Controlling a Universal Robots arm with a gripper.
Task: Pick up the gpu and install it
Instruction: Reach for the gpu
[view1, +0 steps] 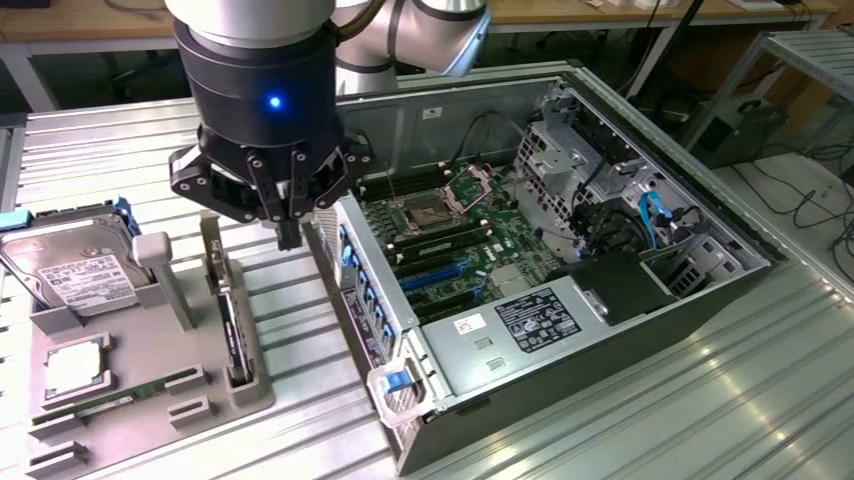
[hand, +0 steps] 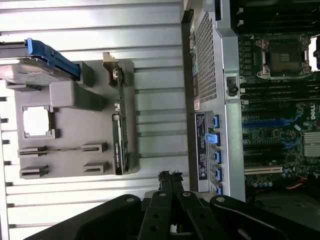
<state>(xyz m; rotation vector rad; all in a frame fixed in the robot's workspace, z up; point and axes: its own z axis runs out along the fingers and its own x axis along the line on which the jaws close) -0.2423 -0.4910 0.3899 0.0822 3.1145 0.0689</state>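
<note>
The gpu (view1: 234, 322) is a thin black card with a silver bracket at its far end. It stands on edge in a slot along the side of the grey holder (view1: 147, 345) nearest the computer. In the wrist view the gpu (hand: 119, 137) lies lengthwise in that same slot. My gripper (view1: 287, 240) hangs above the table between the holder and the open computer case (view1: 441, 405). Its fingers are shut together with nothing between them. In the wrist view the gripper (hand: 170, 176) sits off to the side of the card, apart from it.
A silver hard drive (view1: 74, 262) with a blue clip, a processor (view1: 76, 362) and a green memory stick (view1: 114, 400) also sit in the holder. Inside the case lies the motherboard (view1: 441, 240) with blue slots. The table is ribbed metal.
</note>
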